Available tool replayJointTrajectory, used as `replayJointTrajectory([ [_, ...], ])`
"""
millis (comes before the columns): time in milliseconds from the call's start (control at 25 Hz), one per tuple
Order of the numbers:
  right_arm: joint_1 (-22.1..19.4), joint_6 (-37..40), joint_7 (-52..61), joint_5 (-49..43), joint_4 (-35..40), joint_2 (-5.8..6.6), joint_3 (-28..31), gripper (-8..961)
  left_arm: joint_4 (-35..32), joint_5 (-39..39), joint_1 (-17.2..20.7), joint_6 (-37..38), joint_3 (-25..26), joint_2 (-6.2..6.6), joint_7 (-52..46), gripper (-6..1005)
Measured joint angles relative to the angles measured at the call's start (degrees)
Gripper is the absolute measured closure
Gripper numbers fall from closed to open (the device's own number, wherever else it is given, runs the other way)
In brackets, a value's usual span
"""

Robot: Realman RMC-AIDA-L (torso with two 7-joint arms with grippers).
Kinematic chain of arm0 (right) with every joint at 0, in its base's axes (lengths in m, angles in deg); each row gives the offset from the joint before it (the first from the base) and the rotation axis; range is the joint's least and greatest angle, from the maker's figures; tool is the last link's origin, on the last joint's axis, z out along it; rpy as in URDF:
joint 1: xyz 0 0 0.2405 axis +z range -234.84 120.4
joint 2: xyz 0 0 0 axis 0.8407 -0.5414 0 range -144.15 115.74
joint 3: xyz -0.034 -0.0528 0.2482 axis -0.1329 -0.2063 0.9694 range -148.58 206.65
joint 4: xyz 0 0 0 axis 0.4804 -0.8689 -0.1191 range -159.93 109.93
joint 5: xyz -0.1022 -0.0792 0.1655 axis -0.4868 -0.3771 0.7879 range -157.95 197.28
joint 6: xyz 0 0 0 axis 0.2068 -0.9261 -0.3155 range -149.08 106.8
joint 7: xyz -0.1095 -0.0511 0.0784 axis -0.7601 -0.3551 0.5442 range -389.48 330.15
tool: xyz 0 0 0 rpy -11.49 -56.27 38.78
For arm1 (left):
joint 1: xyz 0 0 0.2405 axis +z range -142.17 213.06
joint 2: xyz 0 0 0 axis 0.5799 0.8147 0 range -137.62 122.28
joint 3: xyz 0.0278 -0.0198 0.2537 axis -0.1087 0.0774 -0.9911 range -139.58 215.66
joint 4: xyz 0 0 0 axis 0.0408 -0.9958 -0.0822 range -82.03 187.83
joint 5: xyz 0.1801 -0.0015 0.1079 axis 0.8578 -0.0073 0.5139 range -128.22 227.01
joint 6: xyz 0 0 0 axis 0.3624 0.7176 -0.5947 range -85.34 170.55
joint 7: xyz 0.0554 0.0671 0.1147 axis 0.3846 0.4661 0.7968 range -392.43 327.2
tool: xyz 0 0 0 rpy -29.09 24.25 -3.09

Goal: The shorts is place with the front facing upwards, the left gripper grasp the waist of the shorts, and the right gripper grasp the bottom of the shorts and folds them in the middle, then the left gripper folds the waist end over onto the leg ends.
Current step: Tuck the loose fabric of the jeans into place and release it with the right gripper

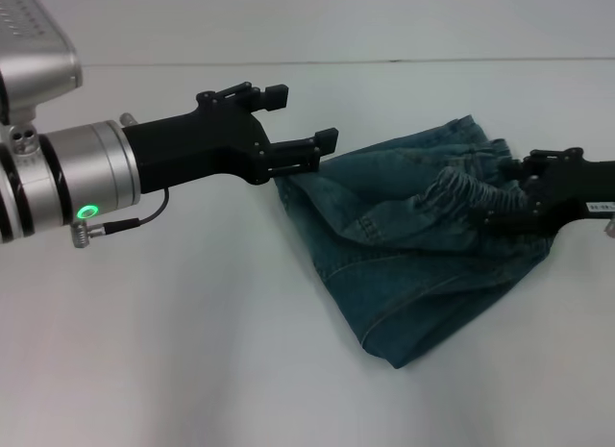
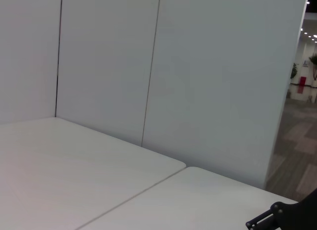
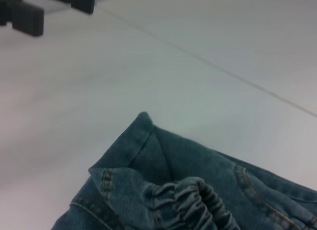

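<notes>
1. The shorts (image 1: 423, 240) lie in a rumpled, folded heap on the white desk (image 1: 173, 351), right of the middle and nearer the far edge than the near one.
2. The left gripper (image 1: 303, 125) reaches in from the left edge. Its fingers stand well apart, and the lower one (image 1: 312, 149) is well above the shorts' left edge, not touching the denim. No cloth is pinched there.
3. The right gripper (image 1: 514, 192) comes in from the right edge and sits against the waist (image 1: 461, 187), whose ruched band bunches up in front of it. Its jaws are open.
4. In the right wrist view the waist (image 3: 198, 203) rises in gathered ridges beside a folded denim corner (image 3: 143, 123), and the left gripper (image 3: 29, 10) shows farther off.
5. The left wrist view shows bare desk (image 2: 74, 175), wall panels (image 2: 218, 76) and a black part (image 2: 277, 217) at one corner.
</notes>
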Motion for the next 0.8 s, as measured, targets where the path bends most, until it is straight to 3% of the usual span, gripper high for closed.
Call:
replayJointTrajectory([
  [520,7.1,2.4,4.9,-10.4,-0.2,0.15,-1.6,87,0.1,-0.9,-0.2,0.6,0.7,0.09,0.8,134],
  [800,8.5,3.0,7.2,-12.1,-0.4,0.23,-2.4,92,0.1,-0.9,-0.3,0.6,0.9,0.08,1.9,158],
])
